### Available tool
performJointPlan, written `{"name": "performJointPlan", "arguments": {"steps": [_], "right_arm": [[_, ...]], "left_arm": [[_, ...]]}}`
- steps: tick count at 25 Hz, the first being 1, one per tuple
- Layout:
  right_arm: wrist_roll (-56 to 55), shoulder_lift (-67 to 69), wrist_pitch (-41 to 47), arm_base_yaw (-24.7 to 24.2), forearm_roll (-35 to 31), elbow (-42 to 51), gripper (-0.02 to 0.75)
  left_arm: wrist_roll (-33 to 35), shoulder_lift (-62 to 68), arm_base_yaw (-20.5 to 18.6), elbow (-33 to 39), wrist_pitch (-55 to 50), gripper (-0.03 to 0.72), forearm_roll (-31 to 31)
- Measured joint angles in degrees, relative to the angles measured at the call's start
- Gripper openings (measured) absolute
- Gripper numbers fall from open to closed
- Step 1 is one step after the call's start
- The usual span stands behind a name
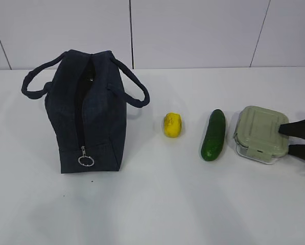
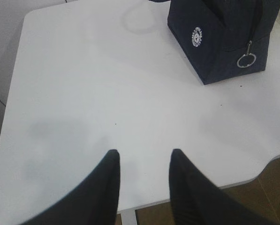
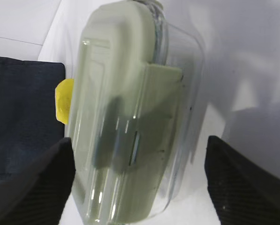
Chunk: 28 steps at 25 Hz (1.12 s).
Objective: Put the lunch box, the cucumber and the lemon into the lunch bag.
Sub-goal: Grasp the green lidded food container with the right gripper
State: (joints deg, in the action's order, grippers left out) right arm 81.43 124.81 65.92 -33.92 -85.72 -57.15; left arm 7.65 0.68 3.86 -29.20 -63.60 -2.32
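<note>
Right pincer (image 1: pixel 289 139) stood spread, straddling the lunch box (image 1: pixel 260 133); left pincer (image 2: pixel 142 161) hung released above the bare surface (image 2: pixel 83 93) near the lunch bag (image 2: pixel 224 37).

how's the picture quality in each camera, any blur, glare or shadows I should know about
Exterior view: even light, soft shadow beside the lunch bag, slightly soft focus. Left wrist view: faint grey shadows on the table, left hand dark and blurred. Right wrist view: the lunch box very close, reflections streaking its clear wall.
</note>
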Motion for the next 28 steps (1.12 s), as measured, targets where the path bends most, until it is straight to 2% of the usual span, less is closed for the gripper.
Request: {"name": "performJointPlan", "arguments": {"steps": [9, 28], "right_arm": [[2.23, 0.28, 0.00, 2.74, -1.74, -2.06, 0.650], [1.17, 1.61, -0.01, 3.13, -1.42, -3.35, 0.650]], "left_arm": [[0.00, 0.00, 0.00, 0.00, 0.00, 0.239, 0.00], [0.00, 0.00, 0.00, 0.00, 0.00, 0.239, 0.00]]}}
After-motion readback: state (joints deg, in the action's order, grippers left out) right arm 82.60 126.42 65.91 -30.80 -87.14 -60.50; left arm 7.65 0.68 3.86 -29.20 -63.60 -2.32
